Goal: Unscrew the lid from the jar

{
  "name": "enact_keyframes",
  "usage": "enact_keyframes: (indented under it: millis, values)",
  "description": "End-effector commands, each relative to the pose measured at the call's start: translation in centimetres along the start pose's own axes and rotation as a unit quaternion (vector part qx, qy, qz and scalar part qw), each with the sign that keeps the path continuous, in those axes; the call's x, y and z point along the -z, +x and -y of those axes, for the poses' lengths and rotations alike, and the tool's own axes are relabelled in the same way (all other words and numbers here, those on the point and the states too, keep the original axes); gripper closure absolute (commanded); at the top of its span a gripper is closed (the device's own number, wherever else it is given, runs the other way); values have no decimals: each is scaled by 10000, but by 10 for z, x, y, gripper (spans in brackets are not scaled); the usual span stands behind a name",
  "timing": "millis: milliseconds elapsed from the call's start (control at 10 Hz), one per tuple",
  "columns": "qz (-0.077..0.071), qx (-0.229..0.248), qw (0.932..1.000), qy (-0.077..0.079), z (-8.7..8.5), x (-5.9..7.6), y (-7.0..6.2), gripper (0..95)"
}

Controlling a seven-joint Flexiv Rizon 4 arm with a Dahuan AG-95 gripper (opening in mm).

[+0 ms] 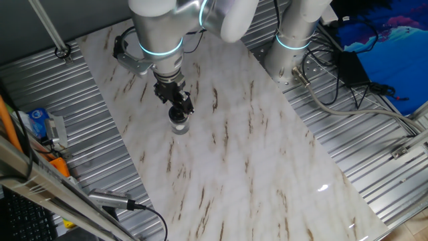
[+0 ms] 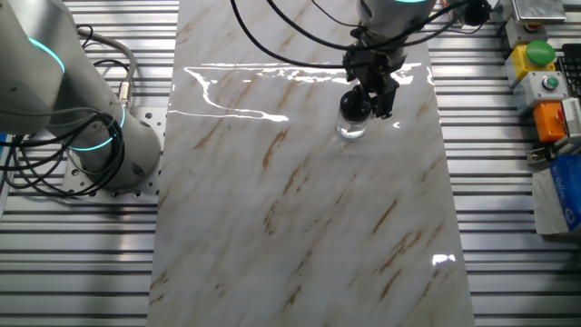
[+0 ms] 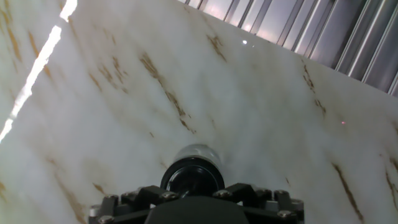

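Observation:
The small clear jar (image 1: 178,126) stands upright on the marble board, left of its middle. It also shows in the other fixed view (image 2: 351,125) and in the hand view (image 3: 198,152). Its glossy black lid (image 3: 192,177) sits on top of it and also shows in both fixed views (image 1: 176,116) (image 2: 354,106). My black gripper (image 1: 180,107) comes down from above onto the lid. Its fingers (image 3: 165,196) stand at either side of the lid and seem closed on it. The gripper also shows in the other fixed view (image 2: 372,95). The lid's far edge is hidden under the gripper.
The marble board (image 1: 254,167) lies on a ribbed metal table (image 1: 348,140). A second robot base (image 2: 100,136) with cables stands beside the board. Button boxes (image 2: 545,73) and a blue packet (image 1: 40,124) sit along the same side, at the left.

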State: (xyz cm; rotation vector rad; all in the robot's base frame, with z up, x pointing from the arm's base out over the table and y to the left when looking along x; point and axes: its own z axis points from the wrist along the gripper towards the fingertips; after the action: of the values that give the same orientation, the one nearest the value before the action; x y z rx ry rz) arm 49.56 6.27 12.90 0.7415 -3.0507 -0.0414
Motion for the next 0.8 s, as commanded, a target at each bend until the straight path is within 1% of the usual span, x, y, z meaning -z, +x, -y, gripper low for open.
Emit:
enact_keyframes:
  millis: [100, 300, 500, 600, 700, 800]
  values:
    - [-22, 123, 9999, 1, 0, 0, 1, 190]
    - [44, 321, 9995, -62, 0, 2, 4, 190]
    - [58, 445, 9990, -66, 0, 3, 7, 190]
    - [11, 482, 9988, -24, 0, 3, 7, 0]
    - [-3, 471, 9989, -4, 0, 3, 7, 0]
    - [13, 464, 9989, -8, 0, 3, 7, 190]
